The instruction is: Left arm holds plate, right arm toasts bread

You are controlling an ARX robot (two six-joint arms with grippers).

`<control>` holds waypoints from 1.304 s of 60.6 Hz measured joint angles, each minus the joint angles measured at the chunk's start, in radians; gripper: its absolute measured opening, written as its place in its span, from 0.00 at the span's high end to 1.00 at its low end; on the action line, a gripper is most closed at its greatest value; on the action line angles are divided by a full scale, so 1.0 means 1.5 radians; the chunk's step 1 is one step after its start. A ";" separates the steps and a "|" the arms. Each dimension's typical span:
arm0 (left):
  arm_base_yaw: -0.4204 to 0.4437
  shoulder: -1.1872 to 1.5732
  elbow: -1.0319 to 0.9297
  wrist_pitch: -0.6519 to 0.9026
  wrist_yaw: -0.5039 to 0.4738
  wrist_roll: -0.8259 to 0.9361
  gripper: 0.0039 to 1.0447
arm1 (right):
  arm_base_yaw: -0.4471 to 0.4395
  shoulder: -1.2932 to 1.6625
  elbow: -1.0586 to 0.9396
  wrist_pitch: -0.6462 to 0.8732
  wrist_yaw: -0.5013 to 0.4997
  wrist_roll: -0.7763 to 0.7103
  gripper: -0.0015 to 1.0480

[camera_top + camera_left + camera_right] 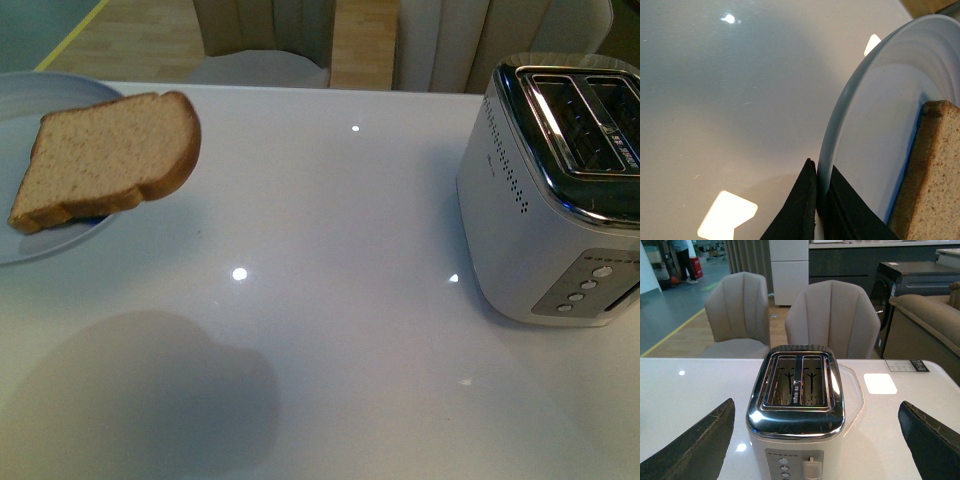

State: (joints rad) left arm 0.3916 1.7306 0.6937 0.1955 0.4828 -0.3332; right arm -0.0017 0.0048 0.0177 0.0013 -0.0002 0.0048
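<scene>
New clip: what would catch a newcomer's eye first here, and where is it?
The brown bread at far left, lying on the pale plate and jutting past its rim toward the middle of the table. Then the white, chrome-topped toaster at right, both slots empty. The left pincer is clamped on the plate's rim; the right pincer is open and empty, facing the toaster.

Glossy white bench (330, 200), dotted with bright light reflections. Carries a white two-slot toaster (555, 190) with chrome top, standing upright, button panel on its end. Beyond the toaster, a small dark label (912, 365) lying flat. Well apart from the toaster, a pale plate (40, 95); resting or lifted, cannot tell.
</scene>
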 joint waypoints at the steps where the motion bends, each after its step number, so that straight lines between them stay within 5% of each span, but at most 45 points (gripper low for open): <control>1: -0.008 -0.012 -0.001 -0.006 0.000 -0.005 0.98 | 0.000 0.000 0.000 0.000 0.000 0.000 0.08; 45: -0.344 -0.209 0.032 -0.140 -0.082 -0.222 0.98 | 0.000 0.000 0.000 0.000 0.000 0.000 0.08; 62: -0.397 -0.212 0.041 -0.153 -0.103 -0.257 0.98 | 0.000 0.001 0.001 -0.002 -0.001 0.002 0.08; 69: -0.410 -0.217 0.049 -0.158 -0.111 -0.263 0.98 | 0.011 0.159 0.077 -0.168 -0.007 0.098 0.08; 79: -0.421 -0.220 0.053 -0.167 -0.115 -0.266 0.98 | 0.096 0.371 0.118 -0.017 -0.012 0.219 0.08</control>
State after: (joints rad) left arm -0.2401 1.4002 0.7731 -0.0551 0.3103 -0.7319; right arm 0.1421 0.5606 0.1947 -0.0238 -0.0185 0.3340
